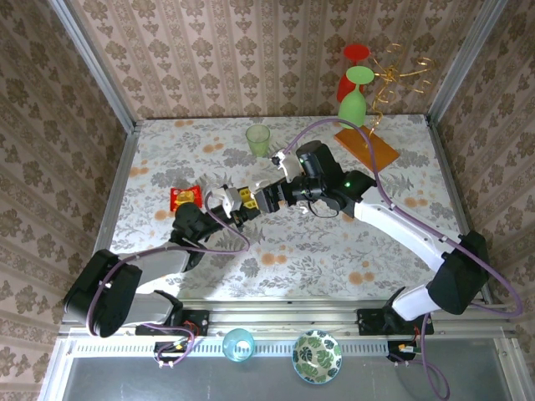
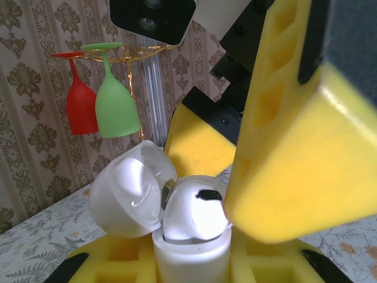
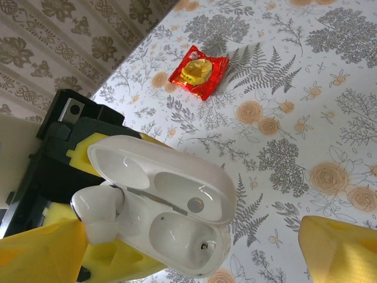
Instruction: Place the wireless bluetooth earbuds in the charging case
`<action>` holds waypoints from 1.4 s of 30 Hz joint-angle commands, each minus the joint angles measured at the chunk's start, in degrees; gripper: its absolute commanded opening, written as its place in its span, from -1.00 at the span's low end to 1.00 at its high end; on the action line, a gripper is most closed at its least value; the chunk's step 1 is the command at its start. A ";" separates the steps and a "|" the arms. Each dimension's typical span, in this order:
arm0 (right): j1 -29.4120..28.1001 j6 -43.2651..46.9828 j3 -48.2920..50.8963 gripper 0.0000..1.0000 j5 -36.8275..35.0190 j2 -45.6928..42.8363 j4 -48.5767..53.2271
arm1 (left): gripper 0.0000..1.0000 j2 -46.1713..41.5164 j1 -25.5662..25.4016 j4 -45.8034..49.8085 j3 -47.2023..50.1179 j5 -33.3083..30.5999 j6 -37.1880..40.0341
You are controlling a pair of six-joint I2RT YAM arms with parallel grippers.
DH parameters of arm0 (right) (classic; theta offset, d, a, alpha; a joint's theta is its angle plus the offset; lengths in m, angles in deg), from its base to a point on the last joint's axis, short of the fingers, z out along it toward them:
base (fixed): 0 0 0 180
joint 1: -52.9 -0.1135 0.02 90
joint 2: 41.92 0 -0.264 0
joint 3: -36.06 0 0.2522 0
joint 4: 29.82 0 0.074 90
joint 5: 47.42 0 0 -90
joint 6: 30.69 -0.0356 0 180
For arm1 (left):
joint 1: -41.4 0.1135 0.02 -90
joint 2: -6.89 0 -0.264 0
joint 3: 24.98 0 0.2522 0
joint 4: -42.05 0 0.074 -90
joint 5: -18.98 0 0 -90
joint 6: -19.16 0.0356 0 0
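Observation:
The white charging case (image 3: 177,218) stands with its lid (image 2: 126,197) open, and my left gripper (image 2: 191,268) is shut on its base between yellow pads. One white earbud (image 2: 197,212) sits in the case's socket, its head sticking up above the rim; in the right wrist view the earbud (image 3: 97,206) is at the case's left end. The other socket (image 3: 185,239) is empty. My right gripper (image 3: 188,253) is open above the case, one yellow finger (image 3: 35,253) close beside the earbud, the other (image 3: 339,247) well apart. In the top view both grippers, left (image 1: 224,200) and right (image 1: 255,203), meet mid-table.
A red snack packet (image 1: 184,196) lies left of the grippers. A green cup (image 1: 258,139) stands behind them. A green and a red wine glass (image 1: 355,92) hang on a gold rack over an orange board (image 1: 366,149) at the back right.

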 commanded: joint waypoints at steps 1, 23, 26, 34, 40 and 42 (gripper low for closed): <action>-0.11 -0.11 -2.01 0.84 -2.89 0.52 1.70 | -0.84 -1.99 0.41 -2.67 -0.94 1.14 -1.20; 3.33 -3.73 4.73 0.79 1.80 -7.94 -4.17 | -0.84 -3.92 1.20 -2.40 0.60 0.88 -0.63; 5.78 -7.16 8.72 0.78 -1.62 -10.40 -6.38 | -0.84 -4.66 1.79 -2.22 1.02 0.97 -0.47; 15.18 -17.20 20.15 0.61 -7.97 -8.29 -8.53 | -0.84 -9.23 2.43 4.08 1.44 0.88 1.82; 17.12 -19.38 19.60 0.36 -4.12 3.29 -9.20 | -0.84 -9.77 2.43 5.33 1.31 1.05 2.17; 17.12 -19.03 18.09 0.29 -4.04 7.19 -7.83 | -0.84 -9.68 2.43 5.27 1.22 1.14 2.25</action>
